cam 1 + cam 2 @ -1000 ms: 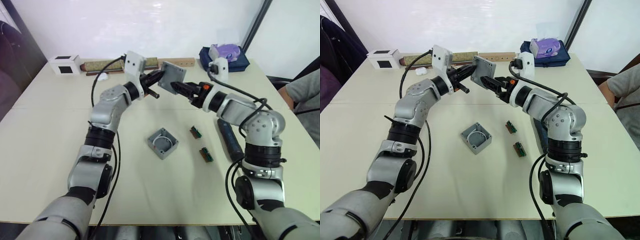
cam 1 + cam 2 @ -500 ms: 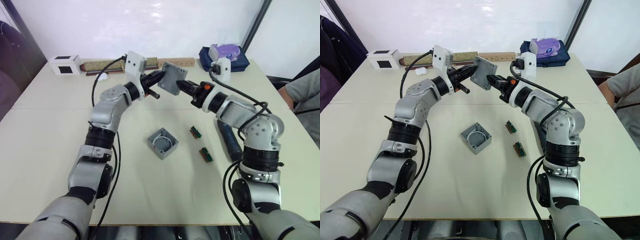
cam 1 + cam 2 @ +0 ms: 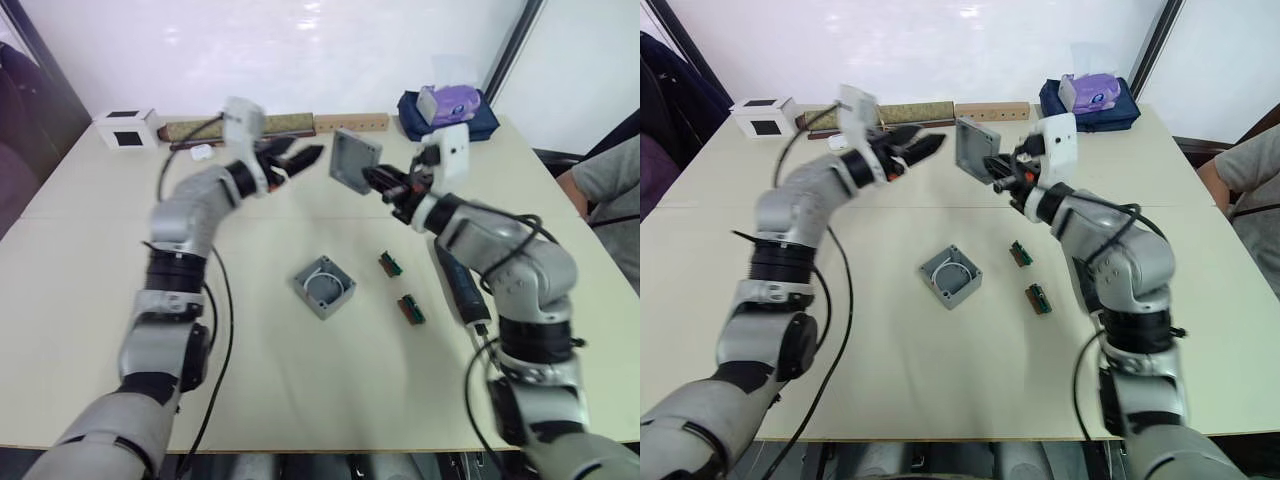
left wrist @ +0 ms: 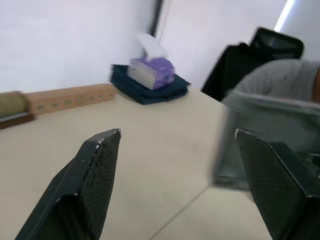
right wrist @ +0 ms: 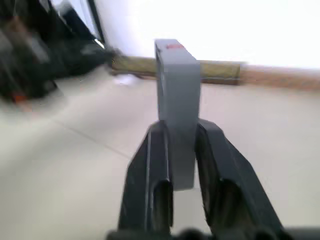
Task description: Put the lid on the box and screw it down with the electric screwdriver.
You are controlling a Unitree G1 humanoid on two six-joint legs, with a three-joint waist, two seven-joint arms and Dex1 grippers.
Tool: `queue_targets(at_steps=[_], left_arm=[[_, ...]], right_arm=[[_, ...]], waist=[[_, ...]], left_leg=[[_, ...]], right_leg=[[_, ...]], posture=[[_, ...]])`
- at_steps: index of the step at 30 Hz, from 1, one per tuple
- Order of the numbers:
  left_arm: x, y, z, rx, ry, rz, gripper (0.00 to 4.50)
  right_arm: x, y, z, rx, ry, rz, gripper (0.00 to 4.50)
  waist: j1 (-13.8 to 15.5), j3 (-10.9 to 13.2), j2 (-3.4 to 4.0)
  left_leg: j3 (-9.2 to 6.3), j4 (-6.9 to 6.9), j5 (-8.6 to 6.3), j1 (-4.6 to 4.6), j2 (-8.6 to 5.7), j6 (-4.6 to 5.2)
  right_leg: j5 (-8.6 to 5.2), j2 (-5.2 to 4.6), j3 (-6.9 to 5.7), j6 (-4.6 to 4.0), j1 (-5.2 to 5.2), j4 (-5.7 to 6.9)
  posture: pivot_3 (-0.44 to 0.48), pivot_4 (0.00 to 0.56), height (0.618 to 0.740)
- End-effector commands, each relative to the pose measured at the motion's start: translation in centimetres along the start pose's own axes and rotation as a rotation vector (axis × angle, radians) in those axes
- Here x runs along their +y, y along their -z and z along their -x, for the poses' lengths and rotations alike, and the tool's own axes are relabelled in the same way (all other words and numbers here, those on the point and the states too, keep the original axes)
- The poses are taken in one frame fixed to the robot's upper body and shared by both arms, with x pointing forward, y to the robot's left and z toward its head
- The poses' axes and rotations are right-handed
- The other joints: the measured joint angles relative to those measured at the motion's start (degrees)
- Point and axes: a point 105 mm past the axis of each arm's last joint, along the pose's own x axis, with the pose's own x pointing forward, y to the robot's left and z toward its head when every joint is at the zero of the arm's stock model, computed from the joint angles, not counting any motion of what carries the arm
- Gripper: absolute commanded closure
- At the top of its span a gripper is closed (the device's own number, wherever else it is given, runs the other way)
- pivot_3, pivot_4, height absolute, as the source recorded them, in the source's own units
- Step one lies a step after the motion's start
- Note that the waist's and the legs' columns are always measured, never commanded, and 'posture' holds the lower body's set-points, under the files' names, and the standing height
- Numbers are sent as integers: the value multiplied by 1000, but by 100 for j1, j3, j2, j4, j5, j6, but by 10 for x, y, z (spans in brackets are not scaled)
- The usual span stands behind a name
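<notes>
The flat grey lid (image 3: 353,160) hangs in the air above the far middle of the table, standing on edge. My right gripper (image 3: 377,180) is shut on its lower edge, and in the right wrist view both fingers (image 5: 212,150) clamp the lid (image 5: 176,85), which has a red mark at its top. My left gripper (image 3: 297,156) is open just left of the lid, apart from it, with nothing between its fingers (image 4: 100,165). The open grey box (image 3: 326,286) with white wire inside sits on the table centre. The dark electric screwdriver (image 3: 462,290) lies right of the box, partly behind my right arm.
Two small green parts (image 3: 391,264) (image 3: 411,308) lie between box and screwdriver. At the back stand a white cube with a black square (image 3: 127,128), a wooden strip (image 3: 350,122) and a tissue box on a blue bag (image 3: 447,105). A person's sleeve (image 3: 605,185) shows at the right edge.
My left gripper has opened, let go of the lid and drawn back to the left. My right gripper has shut on the lid and now holds it alone.
</notes>
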Motion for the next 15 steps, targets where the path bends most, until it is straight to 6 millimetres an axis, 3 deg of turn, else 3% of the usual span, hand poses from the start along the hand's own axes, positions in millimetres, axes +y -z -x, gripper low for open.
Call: queue_targets(at_steps=[1,7,9,15], left_arm=[[-10,-6,7,-6,41,-3,1971],[-19,-1,20,53,71,6,4440],[-22,5,19,84,83,-14,4440],[-36,20,18,184,164,-76,4440]], right_arm=[[28,-7,10,-75,-70,351,4359],[58,28,31,-27,-80,875,4359],[73,39,37,-48,-131,1047,4359],[85,47,42,-90,-145,1202,4359]], waist=[[13,0,-1],[40,1,-3],[38,1,-3],[28,0,-4]], left_leg=[[0,0,1,0,0,-2],[-3,2,13,-4,-3,-23],[-4,2,18,-3,-3,-32],[-6,1,25,0,-3,-44]], right_leg=[[0,0,0,0,0,0],[0,-4,-1,0,0,1],[0,-2,-1,0,-1,3],[0,3,-1,-1,-1,6]], posture=[[0,150,740],[0,150,740],[0,150,740],[0,150,740]])
